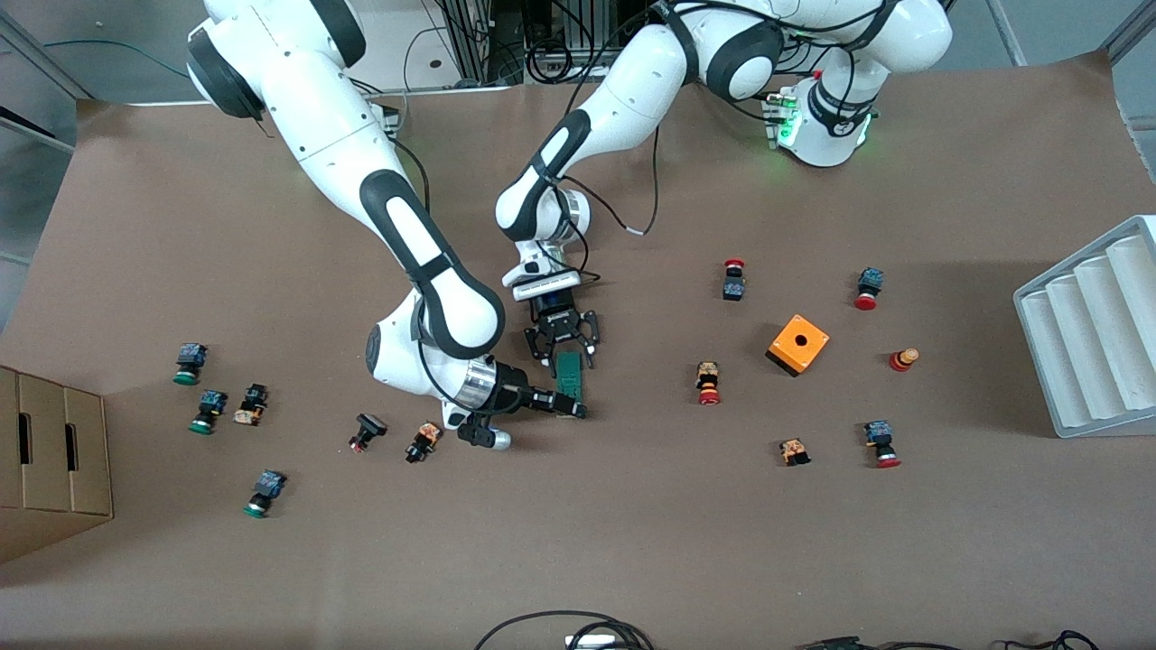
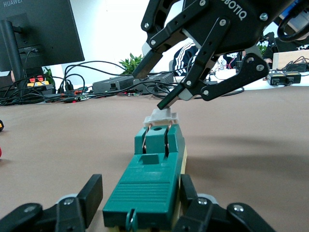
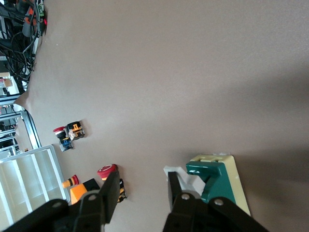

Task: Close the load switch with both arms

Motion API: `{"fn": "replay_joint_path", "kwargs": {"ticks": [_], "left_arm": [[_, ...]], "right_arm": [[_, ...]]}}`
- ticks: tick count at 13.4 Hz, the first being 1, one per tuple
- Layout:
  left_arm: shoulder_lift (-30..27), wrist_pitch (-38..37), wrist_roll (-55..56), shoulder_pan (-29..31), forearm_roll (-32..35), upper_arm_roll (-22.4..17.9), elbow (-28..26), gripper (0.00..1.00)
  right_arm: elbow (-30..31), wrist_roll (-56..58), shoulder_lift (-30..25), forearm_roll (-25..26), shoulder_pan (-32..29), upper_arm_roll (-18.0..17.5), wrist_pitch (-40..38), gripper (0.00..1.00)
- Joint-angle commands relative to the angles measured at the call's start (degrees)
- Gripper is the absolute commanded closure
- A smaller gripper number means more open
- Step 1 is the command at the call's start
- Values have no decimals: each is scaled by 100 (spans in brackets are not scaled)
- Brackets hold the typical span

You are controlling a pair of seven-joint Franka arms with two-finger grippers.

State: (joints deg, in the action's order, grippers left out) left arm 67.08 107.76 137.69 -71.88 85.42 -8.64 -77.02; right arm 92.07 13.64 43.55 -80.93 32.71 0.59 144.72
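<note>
I have the load switch (image 1: 569, 377) just left of centre in the front view, lying flat on the brown table (image 1: 632, 542). It is well clear of the orange box (image 1: 797, 344) at middle right. The left gripper (image 2: 140, 193) sits low on the table at the end of the switch farther from the front camera, at the bottom edge of its own wrist view. Its jaws pinch the green body from both sides, so I judge the bracing half of the job done. The right gripper (image 3: 141, 181) hangs over the other end. Its jaws stand apart with bare table between them and hold nothing. One fingertip (image 2: 170, 100) comes down onto the white lever (image 2: 161, 116) in the centre of the left wrist view. The lever juts out past the green housing, so I judge the switch not yet closed; the push that seats it is what remains. I cannot tell whether that fingertip is pressing on the lever or only touching it. The held end of the switch is cut off by the bottom of the left wrist view. In the right wrist view, one of the right gripper's own fingers hides part of the lever.
</note>
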Motion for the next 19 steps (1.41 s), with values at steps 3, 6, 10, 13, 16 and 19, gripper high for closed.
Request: {"fn": "replay_joint_path", "kwargs": {"ticks": [3, 6, 10, 13, 16, 19], "left_arm": [[157, -466, 153, 43, -324, 38, -410, 29], [157, -466, 153, 43, -324, 29, -410, 29], [157, -466, 153, 43, -324, 38, -410, 29], [156, -466, 153, 43, -324, 29, -410, 29], [148, -466, 153, 43, -324, 38, -410, 26], [156, -466, 153, 43, -324, 38, -410, 26]], "right_arm": [[-215, -28, 198, 51, -11, 11, 56, 51], [-251, -19, 242, 51, -11, 11, 56, 51], [-277, -19, 277, 51, -11, 11, 65, 51], [-277, -19, 277, 51, -11, 11, 65, 51], [-268, -28, 225, 42, 24, 11, 91, 42], [-225, -45, 14, 15, 95, 3, 127, 0]]}}
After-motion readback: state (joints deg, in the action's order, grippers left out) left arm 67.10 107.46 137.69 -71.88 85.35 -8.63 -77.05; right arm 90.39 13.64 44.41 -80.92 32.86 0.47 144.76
